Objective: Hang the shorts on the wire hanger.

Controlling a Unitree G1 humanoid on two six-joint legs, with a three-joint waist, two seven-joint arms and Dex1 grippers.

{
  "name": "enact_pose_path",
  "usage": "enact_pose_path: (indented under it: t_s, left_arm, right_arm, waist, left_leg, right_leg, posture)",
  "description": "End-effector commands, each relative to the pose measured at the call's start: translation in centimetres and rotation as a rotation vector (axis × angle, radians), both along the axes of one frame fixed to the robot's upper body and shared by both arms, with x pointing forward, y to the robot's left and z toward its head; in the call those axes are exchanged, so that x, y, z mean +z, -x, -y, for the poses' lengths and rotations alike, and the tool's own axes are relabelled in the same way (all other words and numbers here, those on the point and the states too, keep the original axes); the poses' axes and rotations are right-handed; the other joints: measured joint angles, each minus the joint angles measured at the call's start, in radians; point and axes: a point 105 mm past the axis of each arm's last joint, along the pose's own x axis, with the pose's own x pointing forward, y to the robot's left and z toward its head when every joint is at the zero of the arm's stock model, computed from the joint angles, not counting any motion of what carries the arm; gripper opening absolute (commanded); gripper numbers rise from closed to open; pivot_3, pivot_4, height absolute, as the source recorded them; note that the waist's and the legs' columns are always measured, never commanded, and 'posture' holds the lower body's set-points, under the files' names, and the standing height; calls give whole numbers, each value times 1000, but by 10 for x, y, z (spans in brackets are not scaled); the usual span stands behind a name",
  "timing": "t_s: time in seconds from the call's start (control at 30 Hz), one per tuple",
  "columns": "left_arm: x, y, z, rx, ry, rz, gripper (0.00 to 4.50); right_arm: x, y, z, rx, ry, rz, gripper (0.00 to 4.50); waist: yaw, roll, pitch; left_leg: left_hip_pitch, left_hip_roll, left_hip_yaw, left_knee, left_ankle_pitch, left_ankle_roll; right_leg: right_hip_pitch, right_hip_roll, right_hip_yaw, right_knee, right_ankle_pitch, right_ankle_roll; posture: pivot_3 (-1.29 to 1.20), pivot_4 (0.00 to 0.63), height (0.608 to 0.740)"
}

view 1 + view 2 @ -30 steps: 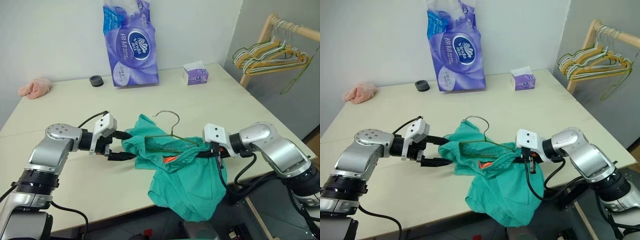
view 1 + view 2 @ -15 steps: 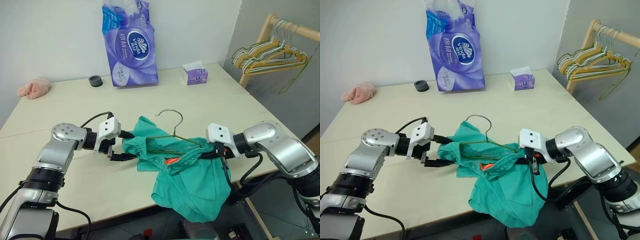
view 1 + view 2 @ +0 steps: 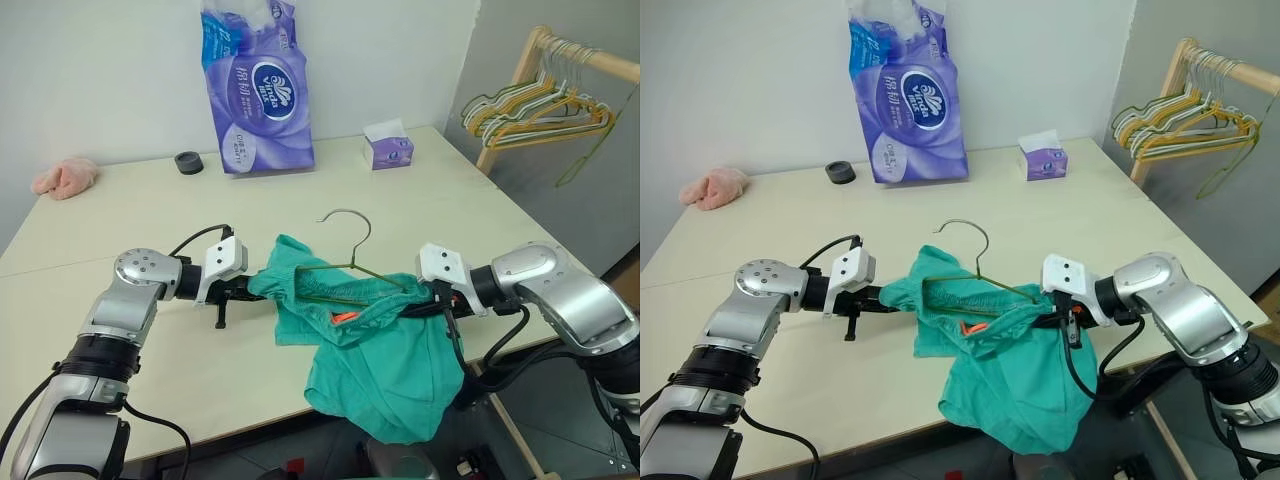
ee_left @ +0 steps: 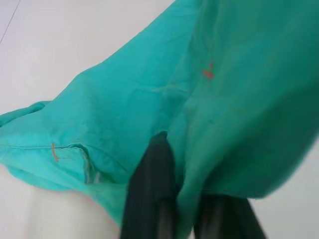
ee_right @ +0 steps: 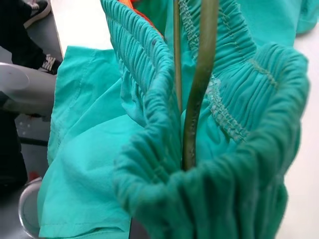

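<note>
The left end effector (image 3: 262, 287) pinches the soft, floppy shorts (image 3: 385, 365) at one edge. The right end effector (image 3: 420, 302) pinches their stretchy waistband together with the thin, bendy wire hanger (image 3: 345, 270). I think that thick waistband is the best spot to grab.

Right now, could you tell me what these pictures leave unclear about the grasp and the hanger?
- Right end effector: fingertips buried in the shorts; head views.
- Wire hanger: its right end is wrapped by the gathered waistband; right wrist view.
- Left end effector: fabric covers one fingertip, contact with the wire unseen; left wrist view.
</note>
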Motion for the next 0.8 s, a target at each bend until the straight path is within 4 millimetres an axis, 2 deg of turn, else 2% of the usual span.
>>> enact_pose_path:
  t_s: [0.03,0.27,0.53,0.63,0.8]
  left_arm:
    - [11,-9,-2,42,9,44,31]
    - [5,-15,-11,105,-10,68,31]
    - [1,-16,-13,117,-23,79,31]
    - [1,-16,-10,114,-9,81,31]
    - [8,-13,7,91,66,92,31]
  right_arm:
    - [13,6,3,21,-27,15,0]
    - [16,16,15,6,-34,-37,0]
    - [18,22,22,-5,-39,-63,0]
    - [19,20,20,-21,-55,-58,0]
    - [17,19,13,-10,-67,-63,0]
  waist:
    - [-1,0,0]
    - [-3,0,0]
    - [-3,0,0]
    - [-4,0,0]
    - [-4,0,0]
  left_leg:
    - [0,0,0,0,0,0]
    - [0,0,0,0,0,0]
    - [-1,0,-1,0,0,0]
    - [-1,0,0,0,0,0]
    - [-1,0,0,0,0,0]
  right_leg:
    - [0,0,0,0,0,0]
    - [0,0,0,0,0,0]
    - [0,0,-1,0,0,0]
    - [0,0,-1,0,0,0]
    - [0,0,-1,0,0,0]
  posture:
    - [-379,22,740]
    - [-375,26,740]
    - [-375,26,740]
    - [-382,31,740]
    - [-380,29,740]
